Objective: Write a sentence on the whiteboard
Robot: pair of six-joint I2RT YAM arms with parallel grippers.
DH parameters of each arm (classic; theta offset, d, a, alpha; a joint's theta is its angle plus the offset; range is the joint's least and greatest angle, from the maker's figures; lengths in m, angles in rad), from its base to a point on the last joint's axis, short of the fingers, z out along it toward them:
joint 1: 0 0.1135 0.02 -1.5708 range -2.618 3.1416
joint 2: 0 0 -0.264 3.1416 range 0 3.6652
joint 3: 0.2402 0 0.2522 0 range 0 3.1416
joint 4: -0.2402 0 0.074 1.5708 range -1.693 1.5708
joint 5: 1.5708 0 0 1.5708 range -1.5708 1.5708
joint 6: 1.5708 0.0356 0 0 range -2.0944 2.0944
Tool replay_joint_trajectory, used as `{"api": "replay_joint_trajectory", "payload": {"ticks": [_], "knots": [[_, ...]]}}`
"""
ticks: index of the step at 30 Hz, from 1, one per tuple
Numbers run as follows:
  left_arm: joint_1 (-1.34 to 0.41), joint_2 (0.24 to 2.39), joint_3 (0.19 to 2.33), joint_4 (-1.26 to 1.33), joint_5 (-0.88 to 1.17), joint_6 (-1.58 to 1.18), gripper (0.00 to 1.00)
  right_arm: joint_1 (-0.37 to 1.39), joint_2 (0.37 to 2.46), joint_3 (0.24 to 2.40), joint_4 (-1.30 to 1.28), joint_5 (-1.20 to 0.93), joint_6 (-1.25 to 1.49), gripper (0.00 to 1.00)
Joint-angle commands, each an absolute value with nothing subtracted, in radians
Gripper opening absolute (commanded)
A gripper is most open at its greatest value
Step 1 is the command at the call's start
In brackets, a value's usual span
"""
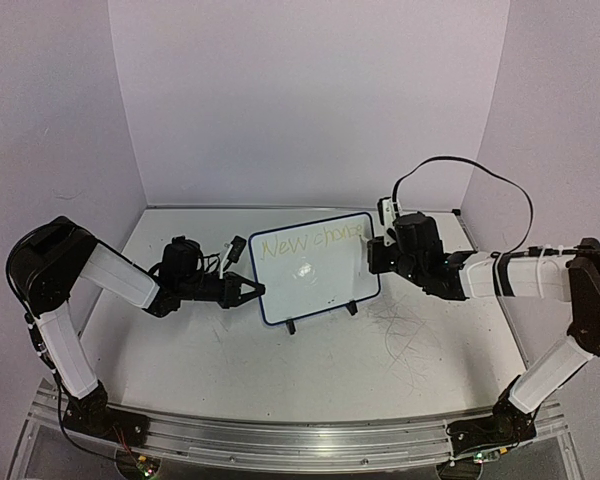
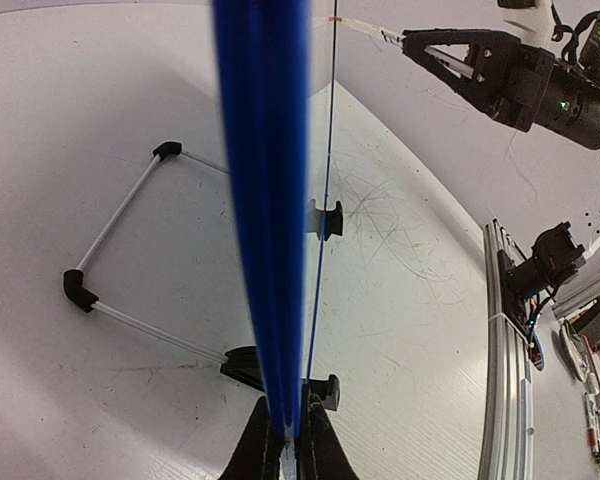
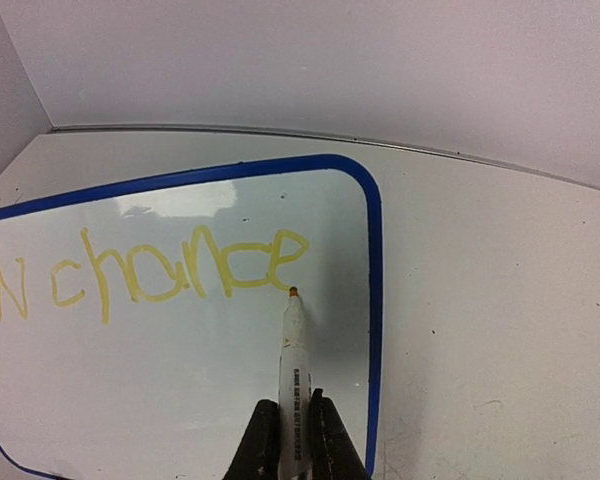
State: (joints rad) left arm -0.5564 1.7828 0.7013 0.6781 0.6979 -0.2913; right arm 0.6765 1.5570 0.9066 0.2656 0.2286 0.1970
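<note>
The whiteboard (image 1: 315, 280), white with a thin blue frame, stands tilted at the table's middle on two black feet. Its sentence (image 1: 305, 242) is pale yellow lettering along the top, reading roughly "New chance" (image 3: 180, 268). My left gripper (image 1: 254, 291) is shut on the board's left edge, and the left wrist view shows the blue frame (image 2: 265, 200) running up from between the fingers (image 2: 292, 445). My right gripper (image 3: 292, 435) is shut on a white marker (image 3: 294, 350). The marker's yellow tip touches the board (image 3: 180, 400) just under the last letter, near the right frame edge.
Thin grey scribble marks (image 1: 405, 335) cover the tabletop right of the board. A white-rod stand with black corners (image 2: 120, 215) lies behind the board. Walls close the back and both sides. A metal rail (image 1: 280, 440) runs along the near edge.
</note>
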Motion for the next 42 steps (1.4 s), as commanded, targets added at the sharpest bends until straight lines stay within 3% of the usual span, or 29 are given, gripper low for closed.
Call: {"api": "replay_joint_trajectory", "payload": {"ticks": [1,9,42], "knots": [[-0.549,1.763,0.706,0.622,0.641,-0.255,0.0,0.673,1.533,0.918,0.242,0.282,0.203,0.0],[-0.549,1.763,0.705,0.622,0.64,-0.254,0.0,0.659,1.436,0.867,0.357,0.226,0.193,0.0],[-0.549,1.762,0.704,0.62,0.64,-0.249,0.0,0.621,1.549,0.942,0.364,0.206,0.202,0.0]]}}
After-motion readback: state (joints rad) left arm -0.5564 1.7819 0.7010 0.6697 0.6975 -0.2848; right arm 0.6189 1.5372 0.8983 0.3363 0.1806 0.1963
